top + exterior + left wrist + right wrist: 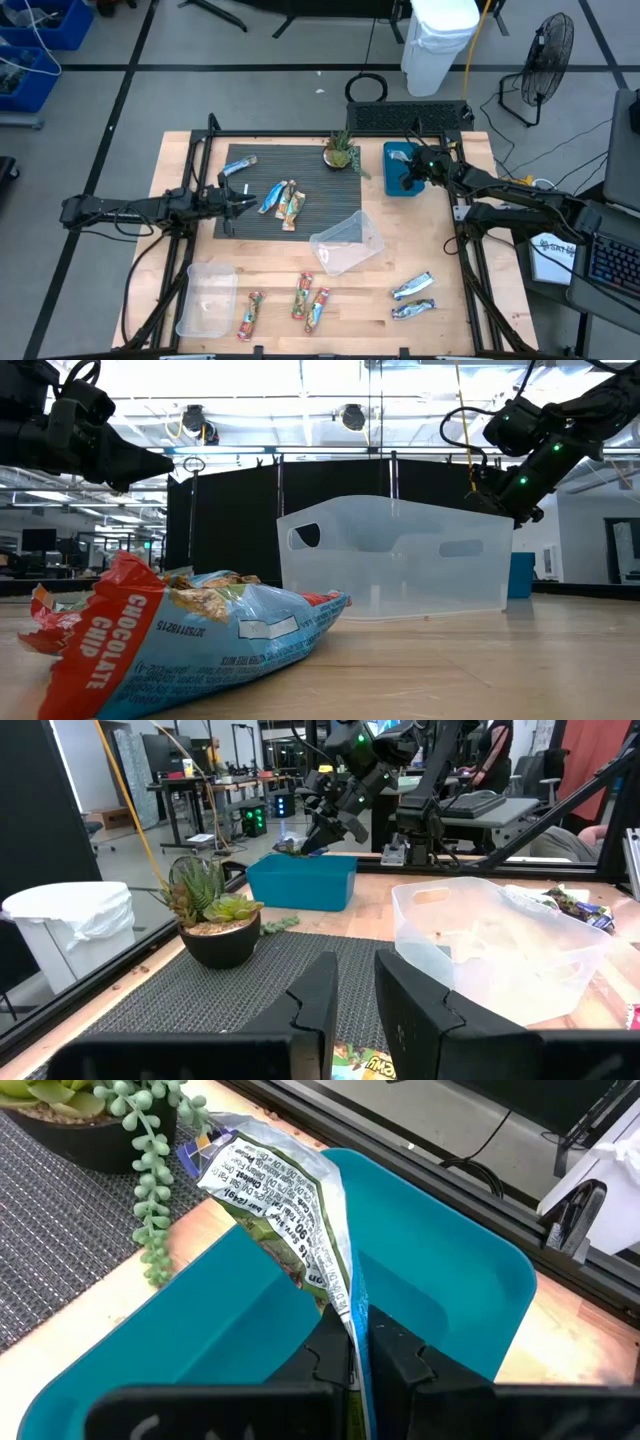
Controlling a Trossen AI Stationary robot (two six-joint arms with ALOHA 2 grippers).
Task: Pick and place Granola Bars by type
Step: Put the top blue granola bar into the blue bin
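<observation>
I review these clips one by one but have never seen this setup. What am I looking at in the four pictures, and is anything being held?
Two dark robot arms work at a wooden table, each ending in two fingers. One picture looks straight down, one sits at table height, and two come from cameras on the arms' wrists.

From above, the left gripper is over the dark mat, its fingers a little apart and holding nothing. The right gripper is over the blue bin, its fingers shut on a granola bar, seen close in the right wrist picture.

On the table lie more wrapped bars: four on the mat, three orange ones near the front edge, two silvery ones to the right. There are also a clear tub, a flat clear tray and a small potted plant.
</observation>
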